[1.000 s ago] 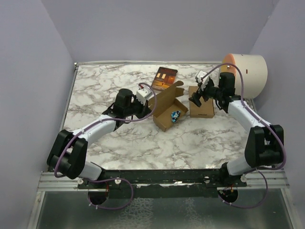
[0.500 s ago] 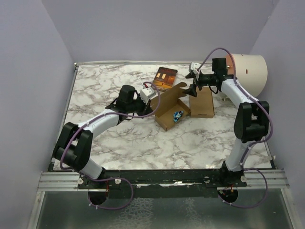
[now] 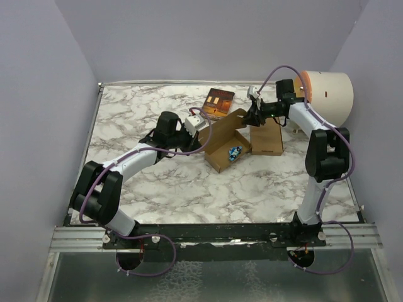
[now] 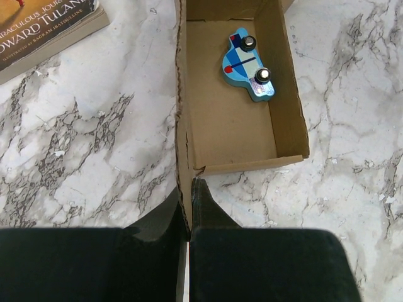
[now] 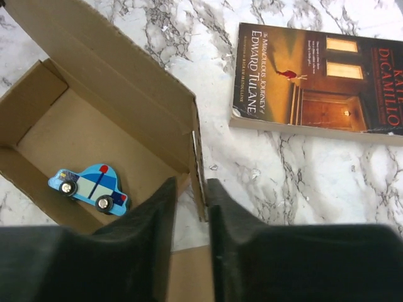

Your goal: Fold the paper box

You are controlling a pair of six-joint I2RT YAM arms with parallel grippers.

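Paper box (image 3: 225,139) flap: right fingers (image 5: 189,207) still closing around it.

Top external view: we look down from above and behind the two arm bases onto the whole marbled bench (image 3: 157,182), seen from afar between lilac walls. Left wrist view: we look almost straight down, close in, past dark fingers (image 4: 208,211) at the bottom edge, onto the paper box (image 4: 236,135) holding a blue toy car (image 4: 247,56), with a corner of the book (image 4: 44,25) at upper left. Right wrist view: we look steeply down, equally close, from the opposite side, past its own fingers (image 5: 157,217). Both wrist views share the box interior, the car (image 5: 89,187) and the book (image 5: 318,78); the overhead view contains all three.
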